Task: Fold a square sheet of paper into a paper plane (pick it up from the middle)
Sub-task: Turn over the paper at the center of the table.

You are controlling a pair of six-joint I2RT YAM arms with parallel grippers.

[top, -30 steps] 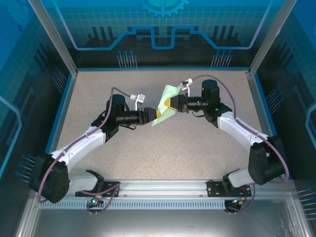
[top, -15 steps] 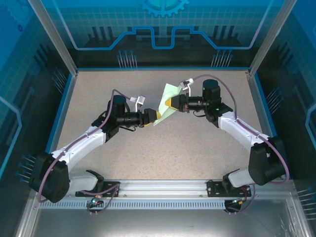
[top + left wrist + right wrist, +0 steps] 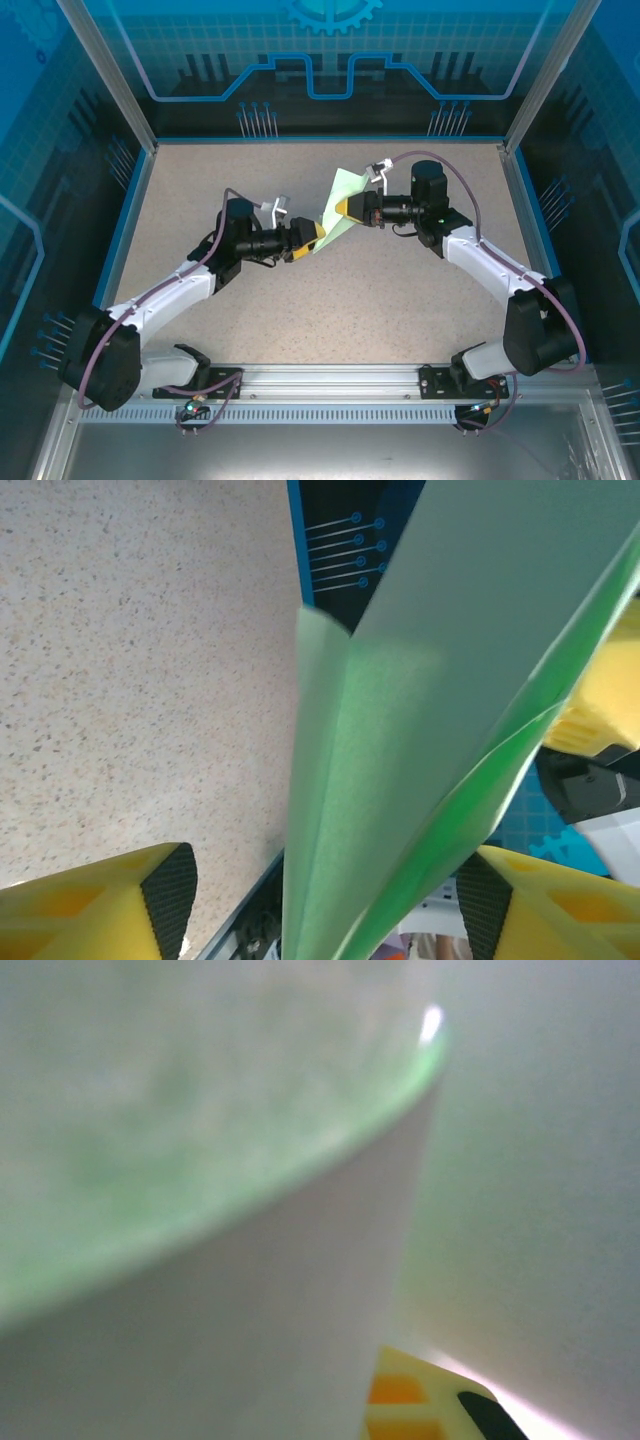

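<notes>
1. My left tool (image 3: 317,237) stands wide open and grips nothing. Its fingers (image 3: 150,900) sit on either side of the sheet of paper (image 3: 400,730), whose lower end hangs in the gap between them, apparently touching neither pad.
2. My right tool (image 3: 345,207) is closed on the same sheet and carries it alone, which is why the paper is up in the air and not lying on the surface (image 3: 300,310).
3. The sheet is already creased into a long, narrow, layered shape. It is held tilted between the two tools, above the middle of the surface and toward the back. Lifted like this, both its faces can be reached for pinching a fold.
4. From my right wrist the paper is so close that it blurs, so I cannot tell exactly where along the fold that tool pinches.
5. I judge that the open left tool is placed to close on the lower end, either to press a crease or to take the sheet over.
</notes>
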